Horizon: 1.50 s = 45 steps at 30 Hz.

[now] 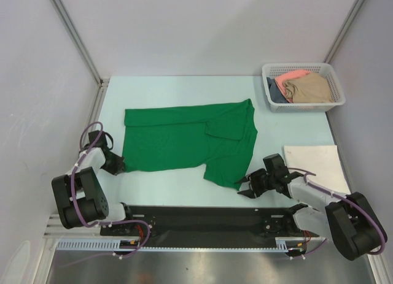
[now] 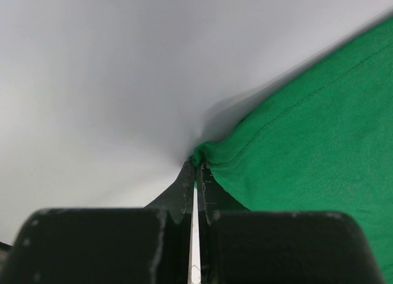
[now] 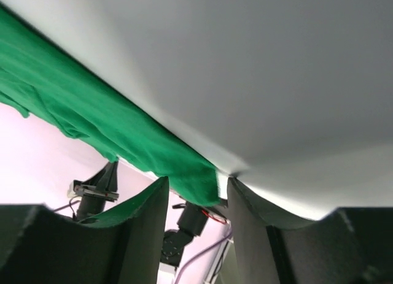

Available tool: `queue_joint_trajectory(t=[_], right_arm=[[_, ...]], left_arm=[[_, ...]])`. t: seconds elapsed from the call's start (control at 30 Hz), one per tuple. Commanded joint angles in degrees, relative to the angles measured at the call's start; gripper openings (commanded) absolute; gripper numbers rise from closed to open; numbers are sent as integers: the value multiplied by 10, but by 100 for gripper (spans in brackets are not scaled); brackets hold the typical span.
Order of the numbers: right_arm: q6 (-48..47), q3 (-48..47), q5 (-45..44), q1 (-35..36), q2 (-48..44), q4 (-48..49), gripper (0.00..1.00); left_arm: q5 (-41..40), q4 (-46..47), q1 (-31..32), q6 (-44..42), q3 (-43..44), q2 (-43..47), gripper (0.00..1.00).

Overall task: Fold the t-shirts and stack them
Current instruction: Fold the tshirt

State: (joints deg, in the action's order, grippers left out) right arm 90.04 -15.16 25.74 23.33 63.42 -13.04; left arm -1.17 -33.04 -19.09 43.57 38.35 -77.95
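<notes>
Clamped shut, my left pincer (image 2: pixel 196 167) grips the near-left corner of the bright green cloth t-shirt (image 1: pixel 184 140), spread flat between both pincers. I see my right pincer (image 3: pixel 196 183) gaping at its near-right hem. Just right of it lies a folded cream-white shirt (image 1: pixel 316 164); far beyond, a white plastic mesh basket (image 1: pixel 298 65) holds salmon-pink (image 1: pixel 290 76) and tan shirts (image 1: pixel 310 88).

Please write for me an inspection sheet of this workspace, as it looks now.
Surface: pale table, flat.
Job's things: green t-shirt spread out, partly folded; cream t-shirt folded, near right; pink shirt, tan shirt and dark blue shirt in the basket.
Clutter: nothing seen.
Grippers: left tool shut on the green t-shirt's corner; right tool open, with the green edge between its fingers.
Cables: purple cables along both arms.
Surroundings: grey walls.
</notes>
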Motion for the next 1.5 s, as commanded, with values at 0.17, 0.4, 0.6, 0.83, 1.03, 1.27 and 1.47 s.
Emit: queue_joint_trajectory(t=[0.17, 0.4, 0.6, 0.83, 1.03, 1.27, 1.47], right_arm=[[-16, -5, -34, -18, 33, -20, 29], [-147, -47, -46, -79, -7, -130, 0], [-347, -201, -95, -92, 70, -161, 0], [-456, -418, -111, -96, 201, -185, 0], [-500, -576, -102, -119, 309, -204, 0], [-538, -757, -78, -152, 446, -240, 0], [-554, -895, -53, -157, 557, -268, 0]], left_arm=[[4, 4, -5, 1, 12, 3, 1], [-7, -6, -5, 6, 9, 7, 0], [-20, -9, -4, 12, 9, 53, 0], [-42, -31, 9, -1, 82, 19, 0], [-56, -41, 34, -8, 175, -45, 0], [-56, -57, 51, -23, 287, -159, 0], [-55, -59, 54, -7, 359, -234, 0]])
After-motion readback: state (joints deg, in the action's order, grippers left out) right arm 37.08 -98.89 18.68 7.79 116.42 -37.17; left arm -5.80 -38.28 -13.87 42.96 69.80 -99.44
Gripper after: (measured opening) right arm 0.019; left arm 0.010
